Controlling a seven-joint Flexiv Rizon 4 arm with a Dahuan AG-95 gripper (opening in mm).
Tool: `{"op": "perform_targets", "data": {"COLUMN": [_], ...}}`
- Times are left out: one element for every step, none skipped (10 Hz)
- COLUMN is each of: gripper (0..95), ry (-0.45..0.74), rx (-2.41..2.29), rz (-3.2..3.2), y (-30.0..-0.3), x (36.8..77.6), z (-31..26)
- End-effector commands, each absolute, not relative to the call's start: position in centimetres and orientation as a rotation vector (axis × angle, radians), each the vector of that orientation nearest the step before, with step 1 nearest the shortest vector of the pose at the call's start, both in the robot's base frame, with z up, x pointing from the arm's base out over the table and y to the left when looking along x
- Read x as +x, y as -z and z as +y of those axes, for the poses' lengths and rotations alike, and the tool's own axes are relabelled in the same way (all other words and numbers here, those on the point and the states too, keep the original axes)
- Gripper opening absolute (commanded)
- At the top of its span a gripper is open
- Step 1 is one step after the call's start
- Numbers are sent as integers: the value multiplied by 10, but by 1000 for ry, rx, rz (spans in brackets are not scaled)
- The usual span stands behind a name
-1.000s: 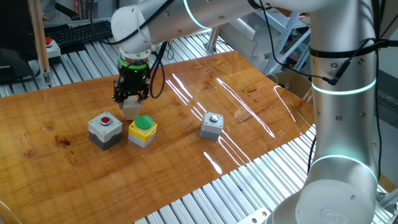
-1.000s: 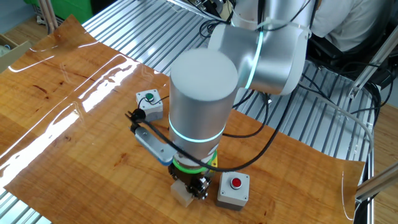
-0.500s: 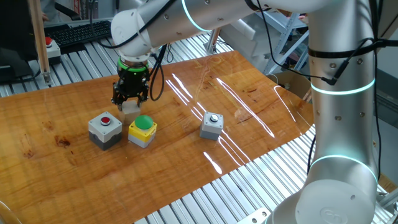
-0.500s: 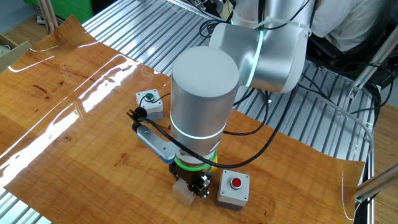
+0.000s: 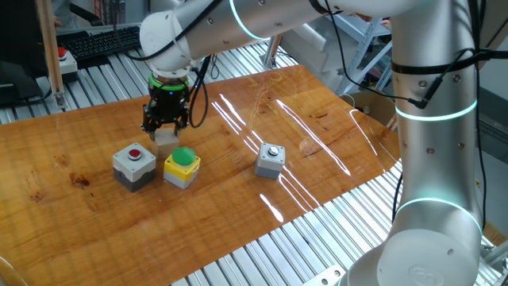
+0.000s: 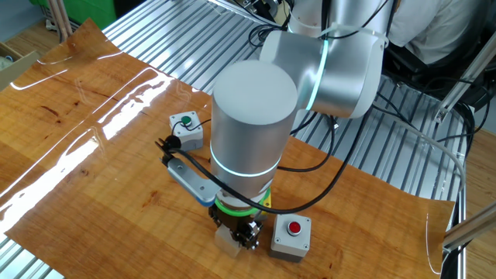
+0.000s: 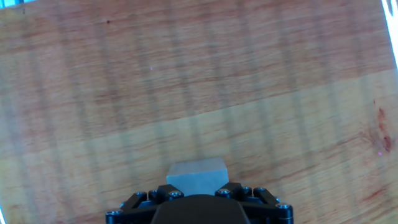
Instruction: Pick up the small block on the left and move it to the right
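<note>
Table's a glossy wooden board (image 5: 317,135) sitting on ribbed metal slats (image 5: 262,254). On the wood, left of center in one fixed view: red-button box (image 5: 133,166), green-button box (image 5: 182,167) just beside it, and a silver-button box (image 5: 270,160) off to the right.

**A robotics lab bench**

I work in a lab: my wooden board (image 5: 95,159) lies on ribbed aluminium rails (image 5: 302,246), a keyboard (image 5: 99,41) sits behind, cables (image 6: 434,139) trail nearby, and button boxes (image 5: 133,165) stand as test props.
</note>
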State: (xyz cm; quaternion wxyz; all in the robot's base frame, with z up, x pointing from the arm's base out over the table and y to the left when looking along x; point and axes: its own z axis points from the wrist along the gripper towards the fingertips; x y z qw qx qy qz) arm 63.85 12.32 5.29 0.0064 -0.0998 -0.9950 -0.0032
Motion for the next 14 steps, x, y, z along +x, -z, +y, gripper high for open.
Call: {"op": "perform_targets", "data": {"gripper": [570, 760, 760, 760, 760, 380, 190, 0, 0, 0, 0, 0, 0, 0], "ry": [11, 6, 2, -9, -19, -34, -31, -28, -15, -10, -6, 8, 28, 42], "rx": [-338, -342, -352, -336, -293, -213, -146, -30, 2, 22, 84, 109, 117, 129], "rz": [-3107, -3098, -3092, -3087, -3079, -3072, -3072, -3072, -3078, -3082, -3091, -3092, -3096, -3102], "y": [-63, -71, -76, -82, -88, -95, -99, -100, -98, -96, -90, -85, -81, -74], "x": [644, 647, 648, 648, 650, 652, 652, 651, 650, 649, 647, 645, 641, 635], "z": [123, 122, 121, 118, 111, 96, 79, 48, 26, 15, -12, -24, -31, -40]}}
